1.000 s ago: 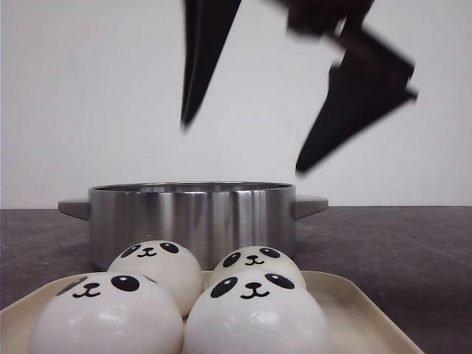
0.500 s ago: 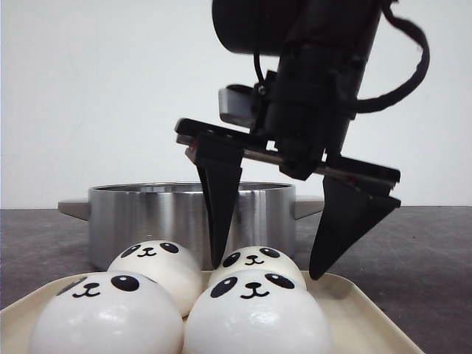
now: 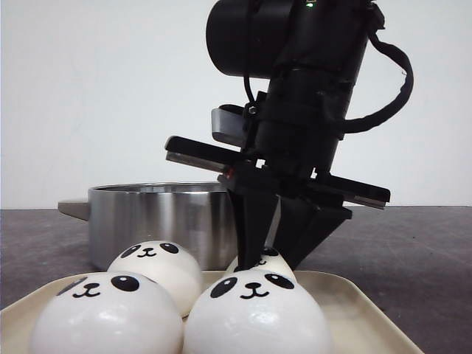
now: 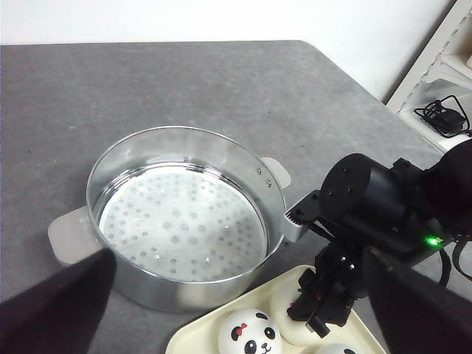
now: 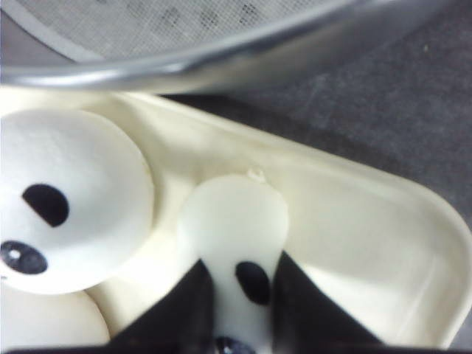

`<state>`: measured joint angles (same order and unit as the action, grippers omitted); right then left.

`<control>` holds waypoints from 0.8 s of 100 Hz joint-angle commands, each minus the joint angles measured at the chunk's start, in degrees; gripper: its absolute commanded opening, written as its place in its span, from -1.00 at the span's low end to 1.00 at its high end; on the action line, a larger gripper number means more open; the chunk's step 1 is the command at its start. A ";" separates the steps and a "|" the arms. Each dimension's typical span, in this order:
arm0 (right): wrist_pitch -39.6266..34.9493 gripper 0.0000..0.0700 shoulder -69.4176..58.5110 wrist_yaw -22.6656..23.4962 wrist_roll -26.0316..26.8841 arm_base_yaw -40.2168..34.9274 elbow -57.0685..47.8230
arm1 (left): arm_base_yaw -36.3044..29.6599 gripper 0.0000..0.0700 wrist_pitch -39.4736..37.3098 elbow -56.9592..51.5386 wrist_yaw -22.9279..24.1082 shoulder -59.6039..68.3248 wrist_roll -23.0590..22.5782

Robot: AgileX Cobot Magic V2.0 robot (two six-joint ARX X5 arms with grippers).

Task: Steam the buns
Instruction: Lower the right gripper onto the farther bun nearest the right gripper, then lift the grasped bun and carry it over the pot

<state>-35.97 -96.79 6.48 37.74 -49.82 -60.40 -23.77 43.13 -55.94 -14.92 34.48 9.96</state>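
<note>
Four panda buns [image 3: 254,317] sat together on a cream tray [image 3: 354,302] at the near edge of the counter [image 3: 413,251]. Back-right bun [image 5: 234,221] squeezed between the fingers [image 5: 181,310] of the right tool [image 3: 270,254], clamped on both sides, visibly pinched narrow in the right wrist view. Still resting on the tray as far as could be told. Back-left bun [image 3: 156,267] just beside it, touching or nearly so; two front buns [image 3: 107,313] close to the camera, faces forward.

Right behind the tray, a steel steamer pot [image 4: 184,214] with a perforated insert [image 4: 181,225] and two flat handles, nothing in it. Tray edge just beside the pot wall.

Left tool [image 4: 243,324] hovered well above the pot, looking down on it; dark fingers [image 4: 55,302] at the corners of its own view, set wide apart, nothing between them.

Grey counter, white wall [image 3: 88,96] behind, some shelving with a cable [image 4: 442,118] off past the counter's corner.
</note>
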 commanded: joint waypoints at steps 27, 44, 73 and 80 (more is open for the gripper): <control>-6.84 -0.98 11.85 -0.57 -2.75 -3.19 -11.89 | -0.31 1.00 -0.61 -1.09 0.15 0.28 -0.72; -10.08 -0.99 14.60 -7.13 -7.37 -3.65 -24.13 | -0.31 1.00 -0.74 -1.09 0.70 0.33 -0.72; -7.82 -0.99 4.20 -7.69 -14.01 5.27 -37.27 | -0.31 1.00 -0.74 -1.09 1.88 0.37 -0.72; -7.50 -0.99 0.02 -5.81 -14.21 7.10 -38.29 | -0.31 1.00 -0.68 -1.09 1.88 0.39 -0.72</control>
<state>-43.59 -91.92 -0.67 25.30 -43.35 -97.49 -23.77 43.11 -55.94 -13.37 34.52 9.96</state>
